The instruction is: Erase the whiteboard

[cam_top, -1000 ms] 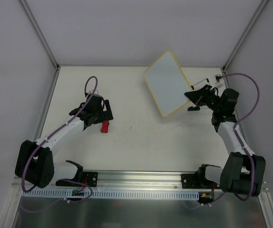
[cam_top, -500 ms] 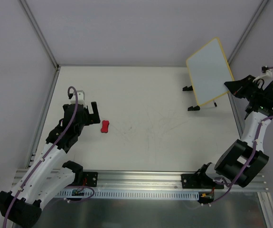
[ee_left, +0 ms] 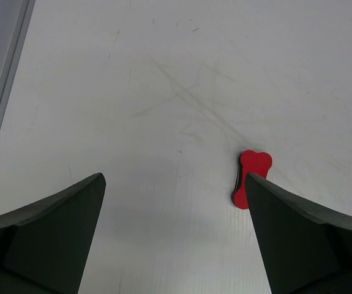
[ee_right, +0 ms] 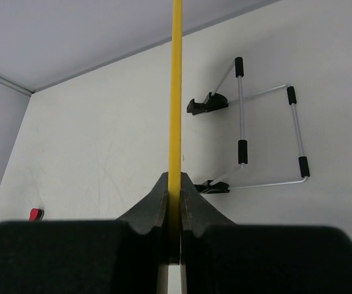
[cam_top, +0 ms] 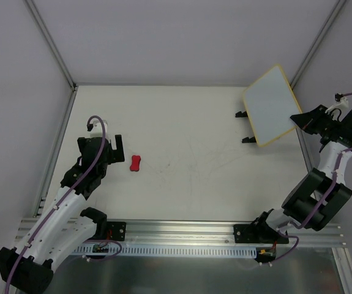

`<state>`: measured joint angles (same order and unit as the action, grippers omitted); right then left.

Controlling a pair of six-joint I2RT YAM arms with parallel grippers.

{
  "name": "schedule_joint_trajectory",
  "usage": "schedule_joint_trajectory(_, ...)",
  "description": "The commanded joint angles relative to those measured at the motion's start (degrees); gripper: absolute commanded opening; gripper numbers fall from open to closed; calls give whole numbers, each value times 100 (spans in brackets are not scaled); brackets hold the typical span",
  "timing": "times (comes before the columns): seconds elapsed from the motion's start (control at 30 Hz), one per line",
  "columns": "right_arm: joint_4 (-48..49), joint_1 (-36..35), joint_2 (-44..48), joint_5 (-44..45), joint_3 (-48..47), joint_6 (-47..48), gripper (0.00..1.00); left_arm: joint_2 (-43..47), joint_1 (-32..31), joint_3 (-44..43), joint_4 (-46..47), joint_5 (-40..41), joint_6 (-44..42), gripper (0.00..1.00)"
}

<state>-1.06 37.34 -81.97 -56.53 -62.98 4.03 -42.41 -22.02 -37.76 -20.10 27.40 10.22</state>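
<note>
The whiteboard (cam_top: 270, 105) has a pale blank face and a yellow frame, and is held tilted in the air at the back right. My right gripper (cam_top: 299, 120) is shut on its right edge. The right wrist view shows the yellow frame edge-on (ee_right: 176, 92), clamped in that gripper (ee_right: 174, 184). The red bone-shaped eraser (cam_top: 136, 163) lies on the table at the left and shows in the left wrist view (ee_left: 251, 177). My left gripper (cam_top: 116, 147) is open and empty, just left of the eraser; in the left wrist view (ee_left: 174, 179) its right finger sits beside the eraser.
A wire stand (ee_right: 267, 138) with black clips (cam_top: 248, 139) lies on the table under the raised board. Grey walls and metal posts enclose the white table (cam_top: 188, 177). A rail (cam_top: 182, 236) runs along the near edge.
My right arm has swung the whiteboard from the back middle to the far right, over its stand. My left gripper has drawn back left from the eraser, which stays put.
</note>
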Motion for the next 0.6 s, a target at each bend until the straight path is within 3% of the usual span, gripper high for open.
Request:
schedule_joint_trajectory(0.0, 352, 89, -64, -376, -223, 203, 1, -4, 49, -12, 225, 205, -152, 99)
schedule_joint_trajectory(0.57, 668, 71, -802, -394, 84, 326, 0, -259, 40, -12, 269, 134, -213, 99)
